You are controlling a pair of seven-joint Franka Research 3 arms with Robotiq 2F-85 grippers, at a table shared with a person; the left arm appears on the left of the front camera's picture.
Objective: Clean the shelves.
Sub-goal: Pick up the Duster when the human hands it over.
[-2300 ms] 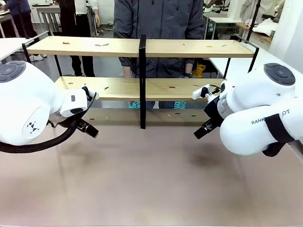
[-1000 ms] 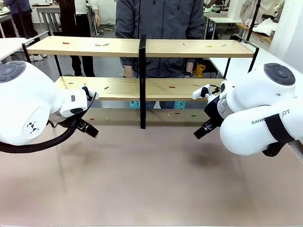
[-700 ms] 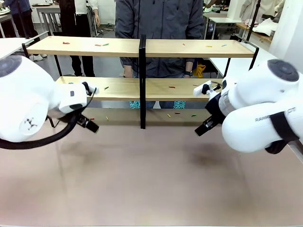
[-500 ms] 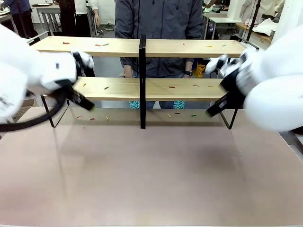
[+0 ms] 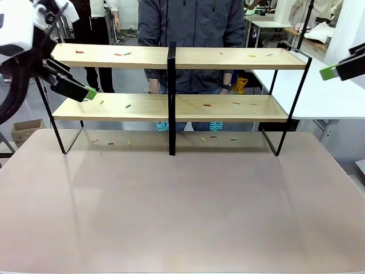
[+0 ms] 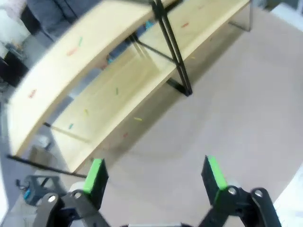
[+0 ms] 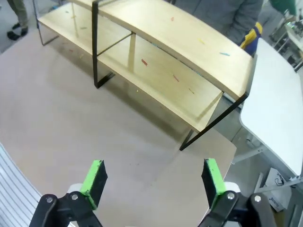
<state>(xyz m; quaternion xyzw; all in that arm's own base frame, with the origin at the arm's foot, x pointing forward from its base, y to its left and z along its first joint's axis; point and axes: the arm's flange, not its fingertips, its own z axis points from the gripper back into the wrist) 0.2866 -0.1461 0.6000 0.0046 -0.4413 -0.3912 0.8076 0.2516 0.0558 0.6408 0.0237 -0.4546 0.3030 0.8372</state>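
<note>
The shelves [image 5: 228, 59] stand across the far half of the table, two long light-wood boards in a black frame with a centre post. Small coloured scraps [image 5: 122, 54] lie on both boards and on the tabletop beneath. My left gripper [image 5: 77, 85] hangs raised at the rack's left end, open with nothing between its fingers [image 6: 154, 175]. High at the right edge is my right gripper [image 5: 331, 71], open and empty too [image 7: 154, 177]. Both wrist views look down on the shelves [image 6: 94, 52] [image 7: 189, 42] from well above.
A person in a grey jacket [image 5: 194, 23] stands right behind the shelves. A white table [image 5: 308, 94] adjoins on the right. A cardboard box [image 5: 23, 130] sits on the floor at the left. The brown tabletop [image 5: 182, 205] in front is bare.
Both arms have lifted and swung outward, from low in front of the shelves to the upper corners. Both grippers stayed open.
</note>
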